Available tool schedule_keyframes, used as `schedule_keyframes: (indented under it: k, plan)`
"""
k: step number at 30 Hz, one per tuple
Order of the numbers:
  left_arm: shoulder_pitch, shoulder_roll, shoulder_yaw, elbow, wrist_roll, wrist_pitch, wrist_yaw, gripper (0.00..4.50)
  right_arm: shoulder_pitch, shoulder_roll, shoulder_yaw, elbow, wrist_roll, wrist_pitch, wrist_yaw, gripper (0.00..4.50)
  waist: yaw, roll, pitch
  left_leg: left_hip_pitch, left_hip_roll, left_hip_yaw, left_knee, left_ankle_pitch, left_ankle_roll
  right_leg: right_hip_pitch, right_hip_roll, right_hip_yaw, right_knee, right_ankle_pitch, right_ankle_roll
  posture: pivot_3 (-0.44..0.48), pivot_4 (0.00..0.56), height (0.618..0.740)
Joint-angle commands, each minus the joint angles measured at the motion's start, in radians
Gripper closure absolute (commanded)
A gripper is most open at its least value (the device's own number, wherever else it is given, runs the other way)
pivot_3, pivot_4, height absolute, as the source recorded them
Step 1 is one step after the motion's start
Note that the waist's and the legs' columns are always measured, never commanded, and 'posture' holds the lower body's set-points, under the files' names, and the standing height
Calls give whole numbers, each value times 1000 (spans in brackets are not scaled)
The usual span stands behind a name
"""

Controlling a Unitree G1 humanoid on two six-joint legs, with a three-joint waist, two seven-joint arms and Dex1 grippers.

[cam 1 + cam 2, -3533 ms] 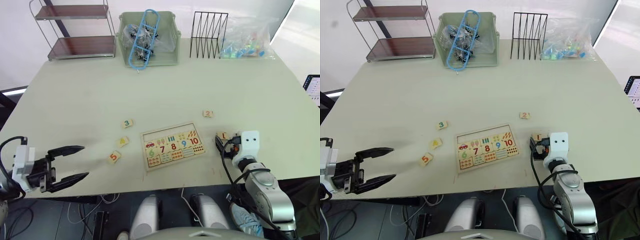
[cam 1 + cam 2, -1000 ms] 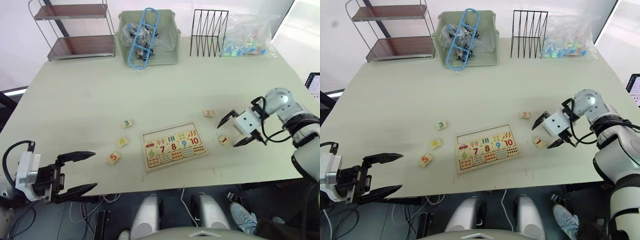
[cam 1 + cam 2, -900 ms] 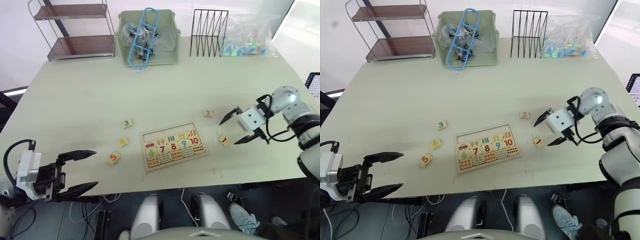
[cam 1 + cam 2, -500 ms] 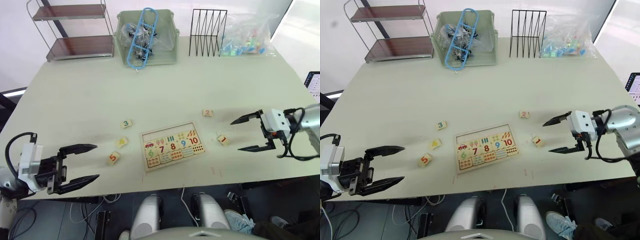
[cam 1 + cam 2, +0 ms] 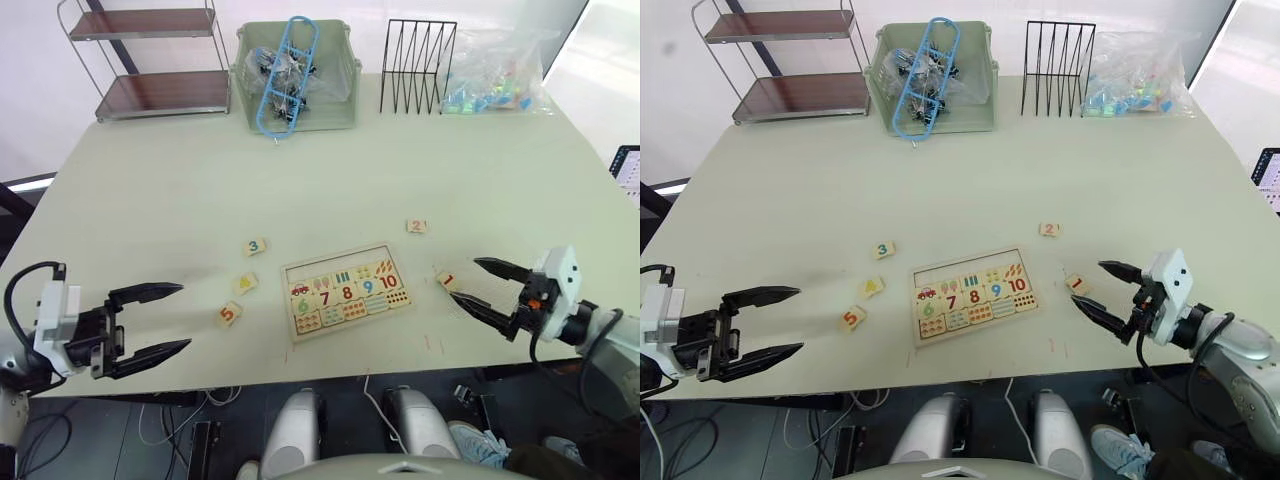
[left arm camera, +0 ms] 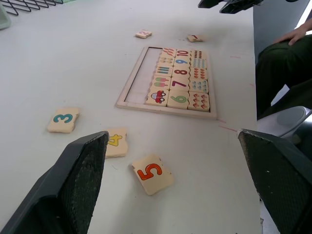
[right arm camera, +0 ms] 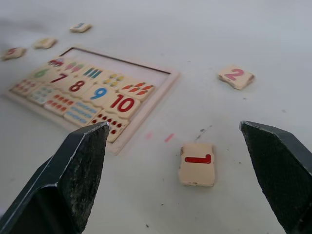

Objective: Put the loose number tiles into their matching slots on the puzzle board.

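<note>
So far 0 of 5 placed: puzzle board (image 5: 346, 290) slot row (image 6: 139, 75) bare, tiles 1 (image 7: 197, 163), 2 (image 7: 236, 76), 3 (image 6: 63, 120), 4 (image 6: 115, 142), 5 (image 6: 151, 173) loose on the bench (image 5: 300, 170). We have left fingers (image 5: 149, 319) and right fingers (image 5: 484, 288) spread, holding nothing.

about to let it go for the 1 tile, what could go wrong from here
The 1 tile lies flat on the table before the open right gripper; a thin tile like that may slide or tip rather than be pinched.

The empty slot row runs along the puzzle board's far edge, so reaching it means passing over the seated tiles, which could be nudged.

The 1 tile sits turned, so it may enter its slot misaligned.
</note>
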Motion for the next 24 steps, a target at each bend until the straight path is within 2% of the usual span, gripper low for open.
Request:
schedule_keyframes:
  k: [1,10,24]
  plan:
    - [-2,24,4,10,-20,-21,-30,0,8,58,-38,-54,-37,32,-90,38,-1,0,0,0,0,0,0,0,0,0,0,0,0,0,0,0,150,740]
    - [-5,35,-24,23,-37,-43,-30,0,5,158,2,-48,-177,102,-191,38,-2,-1,-1,0,0,0,0,0,0,0,1,0,0,0,0,0,150,740]
    - [27,56,-55,66,-75,-109,-30,0,-24,270,66,-7,-316,115,-211,38,-3,-2,-1,0,0,0,0,0,0,0,1,0,0,0,0,0,150,740]
